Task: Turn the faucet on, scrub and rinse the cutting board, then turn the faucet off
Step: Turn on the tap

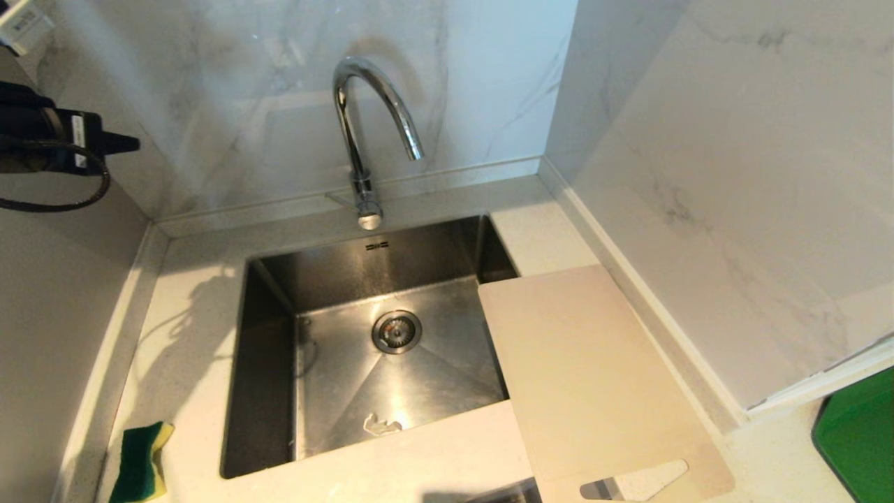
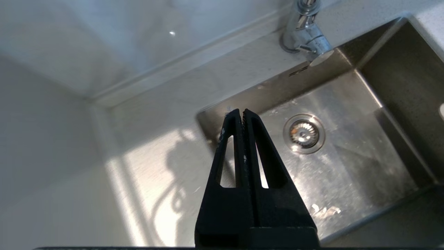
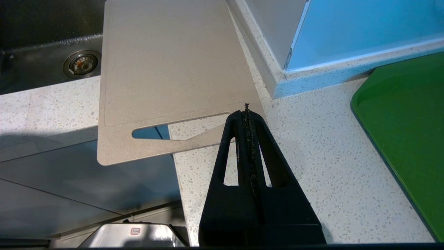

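Above sink (image 2: 347,194), left claw (image 2: 241,113) (closed)

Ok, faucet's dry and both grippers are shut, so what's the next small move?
Probably carry the left gripper from above the sink's left rim toward the faucet base: no water runs, and the cutting board lies unwashed on the right counter, its corner overhanging the sink. The right gripper can wait.

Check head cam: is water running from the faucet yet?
No. The faucet spout shows no stream, and the sink basin below it is without flowing water around the drain.
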Robot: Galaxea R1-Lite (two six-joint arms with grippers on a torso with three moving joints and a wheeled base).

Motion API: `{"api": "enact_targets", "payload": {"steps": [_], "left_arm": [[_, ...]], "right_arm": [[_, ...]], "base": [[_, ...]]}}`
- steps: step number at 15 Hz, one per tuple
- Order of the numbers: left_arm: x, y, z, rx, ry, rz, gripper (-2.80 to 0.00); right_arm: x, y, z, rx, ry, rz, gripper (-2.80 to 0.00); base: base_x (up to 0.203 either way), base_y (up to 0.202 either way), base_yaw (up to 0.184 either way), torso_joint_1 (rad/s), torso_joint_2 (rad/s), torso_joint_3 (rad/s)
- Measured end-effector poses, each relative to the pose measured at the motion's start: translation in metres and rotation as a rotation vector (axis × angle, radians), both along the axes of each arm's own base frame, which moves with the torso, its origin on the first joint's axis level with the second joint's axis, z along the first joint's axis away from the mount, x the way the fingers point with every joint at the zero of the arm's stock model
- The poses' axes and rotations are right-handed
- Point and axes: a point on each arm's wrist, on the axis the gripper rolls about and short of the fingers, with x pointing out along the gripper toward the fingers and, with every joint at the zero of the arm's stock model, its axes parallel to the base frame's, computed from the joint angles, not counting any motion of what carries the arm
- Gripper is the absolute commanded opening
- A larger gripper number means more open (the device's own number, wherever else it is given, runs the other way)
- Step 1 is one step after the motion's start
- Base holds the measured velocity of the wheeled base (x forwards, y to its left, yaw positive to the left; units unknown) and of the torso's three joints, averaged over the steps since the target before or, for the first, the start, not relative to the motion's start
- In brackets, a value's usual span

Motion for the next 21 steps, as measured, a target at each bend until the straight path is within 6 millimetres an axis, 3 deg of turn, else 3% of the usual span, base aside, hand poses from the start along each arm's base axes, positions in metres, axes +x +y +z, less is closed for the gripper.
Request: {"api": "enact_targets", "payload": {"steps": [6,11,16,21], "left_arm": [[0.073,-0.032,-0.020,-0.036,0.050,-0.023,-2.80],[0.123,-0.081,-0.057,-0.007,0.113,0.038,-2.80],[0.145,-0.132,-0.099,0.038,0.153,0.129,-2.80],[0.151,-0.142,-0.110,-0.015,0.140,0.216,-2.80]], "right_arm": [[0.000,0.000,0.000,0.000,0.000,0.000,-2.80],[0.000,0.000,0.000,0.000,0.000,0.000,-2.80],[0.000,0.000,0.000,0.000,0.000,0.000,-2.80],[0.000,0.000,0.000,0.000,0.000,0.001,-2.80]], "base": [[0.000,0.000,0.000,0.000,0.00,0.000],[0.000,0.000,0.000,0.000,0.00,0.000],[0.000,0.000,0.000,0.000,0.00,0.000],[0.000,0.000,0.000,0.000,0.00,0.000]]}}
